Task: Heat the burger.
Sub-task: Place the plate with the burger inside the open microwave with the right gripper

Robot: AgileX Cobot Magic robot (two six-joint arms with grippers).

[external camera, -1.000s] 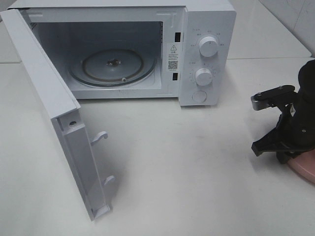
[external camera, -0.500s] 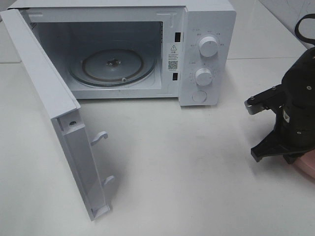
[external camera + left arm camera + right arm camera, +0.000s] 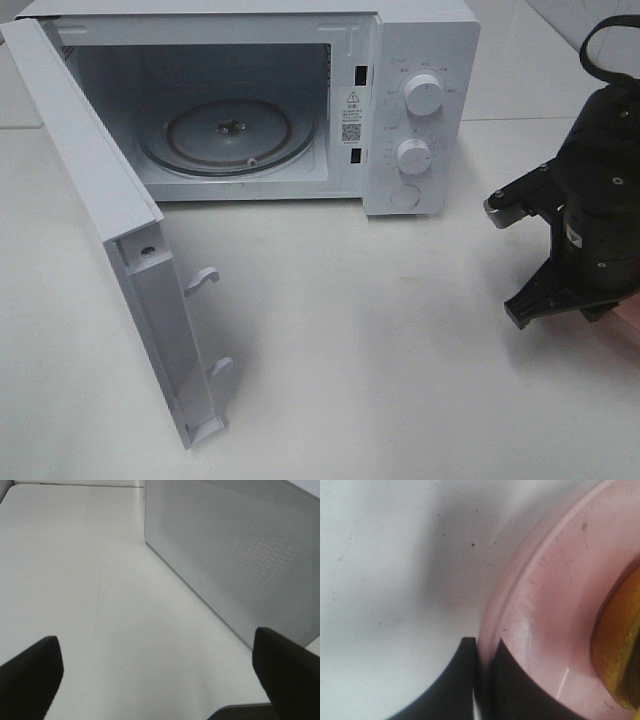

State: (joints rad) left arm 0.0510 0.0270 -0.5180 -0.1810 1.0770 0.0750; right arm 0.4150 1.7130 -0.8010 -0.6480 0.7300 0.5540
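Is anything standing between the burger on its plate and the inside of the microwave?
Nothing visible does. The microwave door is swung open to the left. The cavity holds only its glass turntable. The table between the opening and the pink plate carrying the burger shows nothing on it.

Right gripper (image 3: 481, 647) pinching plate (image 3: 545, 595) rim, wrist angled down — left gripper (image 3: 156, 642) spread wide.
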